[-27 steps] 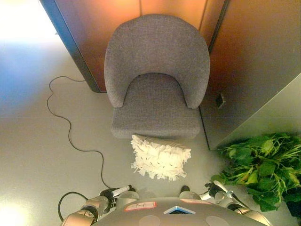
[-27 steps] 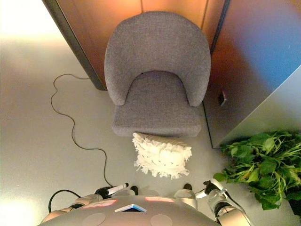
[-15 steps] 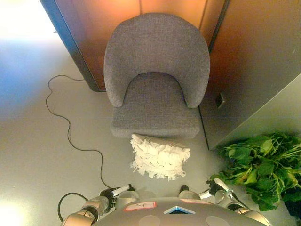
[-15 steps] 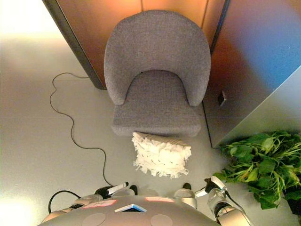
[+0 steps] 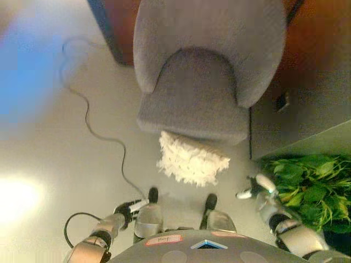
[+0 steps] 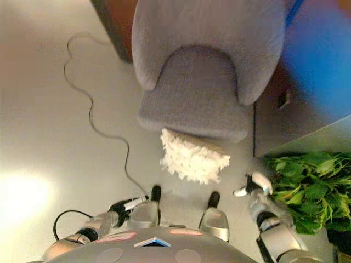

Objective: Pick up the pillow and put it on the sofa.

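The pillow (image 5: pixel 192 161), white and fringed, lies on the floor (image 5: pixel 49 142), its far edge touching or tucked just under the front of the sofa (image 5: pixel 205 76), a grey armchair with a curved back. Neither robot hand has hold of it. The left robot hand (image 5: pixel 130 207) sits low at the view's bottom left, well apart from the pillow; its fingers are too small and dark to tell how they stand. The right robot hand (image 6: pixel 249 186) hangs near the pillow's right corner but apart from it, fingers relaxed and holding nothing.

A likely risk is the loose fringe: fingers closing on tassels alone could let the pillow sag or slip out on the lift. The pillow could also drag against the seat's front edge as it rises. The right arm works close to a leafy plant (image 5: pixel 307 183) and could brush it. A thin cable (image 5: pixel 104 137) snakes over the floor at the left.

The sofa's top is cut off, and where pillow and seat meet is unclear.
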`<state>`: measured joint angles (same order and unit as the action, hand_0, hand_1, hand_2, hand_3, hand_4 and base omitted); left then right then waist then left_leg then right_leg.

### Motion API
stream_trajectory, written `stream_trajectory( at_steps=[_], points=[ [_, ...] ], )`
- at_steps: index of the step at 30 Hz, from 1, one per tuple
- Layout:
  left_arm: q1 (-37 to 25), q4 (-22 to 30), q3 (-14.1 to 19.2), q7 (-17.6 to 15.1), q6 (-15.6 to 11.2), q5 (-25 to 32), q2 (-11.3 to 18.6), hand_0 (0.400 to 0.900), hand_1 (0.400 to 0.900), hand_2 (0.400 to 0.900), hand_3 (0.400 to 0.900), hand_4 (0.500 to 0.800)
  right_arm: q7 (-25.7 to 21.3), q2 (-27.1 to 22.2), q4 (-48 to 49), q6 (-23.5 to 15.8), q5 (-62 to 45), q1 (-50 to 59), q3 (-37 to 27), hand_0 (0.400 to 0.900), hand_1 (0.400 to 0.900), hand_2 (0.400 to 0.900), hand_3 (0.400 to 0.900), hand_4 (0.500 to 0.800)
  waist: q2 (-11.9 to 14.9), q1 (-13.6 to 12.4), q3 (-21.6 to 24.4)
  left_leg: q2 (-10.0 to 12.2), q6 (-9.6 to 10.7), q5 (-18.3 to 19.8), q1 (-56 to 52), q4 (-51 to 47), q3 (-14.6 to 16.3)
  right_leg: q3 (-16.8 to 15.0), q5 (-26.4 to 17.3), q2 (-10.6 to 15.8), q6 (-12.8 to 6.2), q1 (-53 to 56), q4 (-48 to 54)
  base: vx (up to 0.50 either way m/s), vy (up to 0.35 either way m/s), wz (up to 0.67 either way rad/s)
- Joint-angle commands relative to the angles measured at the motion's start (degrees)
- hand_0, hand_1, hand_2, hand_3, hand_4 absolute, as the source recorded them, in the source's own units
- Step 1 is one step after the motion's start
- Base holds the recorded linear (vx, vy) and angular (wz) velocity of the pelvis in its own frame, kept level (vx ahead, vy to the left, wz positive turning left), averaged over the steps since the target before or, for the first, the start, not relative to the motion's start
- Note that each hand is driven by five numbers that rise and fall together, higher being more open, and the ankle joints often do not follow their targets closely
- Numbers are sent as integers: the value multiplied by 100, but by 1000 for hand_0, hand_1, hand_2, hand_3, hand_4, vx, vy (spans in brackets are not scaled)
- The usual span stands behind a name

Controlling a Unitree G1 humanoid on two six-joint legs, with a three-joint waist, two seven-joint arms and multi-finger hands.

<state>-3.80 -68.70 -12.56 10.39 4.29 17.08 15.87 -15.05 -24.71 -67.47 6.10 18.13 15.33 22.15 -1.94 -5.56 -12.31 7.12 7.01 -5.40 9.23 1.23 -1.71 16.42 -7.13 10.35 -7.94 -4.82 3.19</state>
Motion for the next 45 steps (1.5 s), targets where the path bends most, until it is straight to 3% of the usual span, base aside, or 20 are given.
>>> stream_trajectory(
  at_steps=[1, 6, 15, 16, 22, 33, 43, 45],
  points=[
    [-71, 118, -187, 293, -11, 489, 472, 900, 900, 900, 900, 800, -209, -565, 197, 144, -180, 1087, 119, 900, 900, 900, 900, 800, 46, -379, -758, -704, -531, 395, 242, 146, 222, 192, 893, -319, 281, -566, -1255, -112, -53, 21],
    [-104, 597, -287, 421, -334, 883, 660, 900, 900, 900, 900, 800, -51, -1123, 136, 421, -329, 1882, 271, 900, 900, 900, 900, 800, -209, -565, -1182, -806, -486, 291, 1005, 598, 40, 371, 996, -241, 416, -1210, -1729, -107, -31, 12],
    [95, 2240, -271, 748, -630, 2236, 956, 900, 900, 900, 900, 800, 200, -1892, 59, 618, -492, 3049, 422, 900, 900, 900, 900, 800, -652, -922, -1680, -986, -551, 229, 2290, 1357, 7, 546, 1287, 166, 554, -2527, -2976, -107, -8, 5],
    [137, 2331, -292, 771, -692, 2350, 973, 900, 900, 900, 900, 800, 243, -1931, 61, 639, -505, 3160, 458, 900, 900, 900, 900, 800, -650, -923, -1717, -1022, -531, 398, 2337, 1487, 24, 457, 1494, 218, 502, -2615, -3191, 0, 0, 0],
    [361, 2781, -406, 828, -954, 2600, 1041, 900, 900, 900, 900, 800, 340, -2090, 90, 575, -718, 3602, 588, 900, 900, 900, 900, 800, -807, -971, -1748, -1026, -585, 543, 2942, 2023, 103, 333, 1745, 367, 575, -3227, -3818, -40, 25, -1],
    [631, 3315, -375, 955, -1378, 3200, 1092, 900, 900, 900, 900, 800, 493, -2361, 259, 577, -672, 4074, 792, 900, 900, 900, 900, 800, -1065, -1033, -1748, -966, -621, 614, 3652, 2498, 248, 213, 1941, 465, 641, -3943, -4350, -38, 57, -2],
    [798, 4245, -420, 1330, -1840, 3906, 1223, 900, 900, 900, 900, 800, 886, -2526, 292, 753, -760, 4898, 1261, 900, 900, 900, 900, 800, -1335, -1125, -1748, -1061, -734, 914, 4682, 3457, 248, -154, 2132, 670, 705, -5039, -5285, -28, 66, 2],
    [818, 4532, -385, 1580, -1957, 3914, 1307, 900, 900, 900, 900, 800, 989, -2544, 378, 867, -750, 5059, 1406, 900, 900, 900, 900, 800, -1356, -1131, -1748, -1120, -773, 1049, 4894, 3758, 230, -231, 2207, 677, 735, -5248, -5532, -3, 75, -7]
  ],
)
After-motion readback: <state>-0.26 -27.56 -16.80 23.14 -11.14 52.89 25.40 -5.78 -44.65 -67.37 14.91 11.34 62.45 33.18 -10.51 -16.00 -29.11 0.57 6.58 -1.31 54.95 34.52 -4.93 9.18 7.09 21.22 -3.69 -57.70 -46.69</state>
